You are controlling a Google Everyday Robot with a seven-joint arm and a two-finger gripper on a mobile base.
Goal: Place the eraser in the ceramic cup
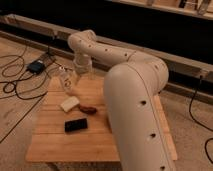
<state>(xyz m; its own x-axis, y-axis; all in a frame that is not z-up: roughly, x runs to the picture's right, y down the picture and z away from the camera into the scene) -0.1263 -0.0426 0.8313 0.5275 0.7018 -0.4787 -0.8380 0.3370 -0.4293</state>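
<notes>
Hovering beside one clear bottle [64,80] is the hand [76,78], partly open; one eraser [76,125] is lying flat on the table [55,145] near one cream block [70,103] and one reddish-brown item [89,108].

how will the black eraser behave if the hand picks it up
The eraser lies flat on the wooden table, so it probably won't roll or tip, but its low edges may be hard to pinch. It looks stiff and likely light. The hand hangs over the table's far side.
</notes>
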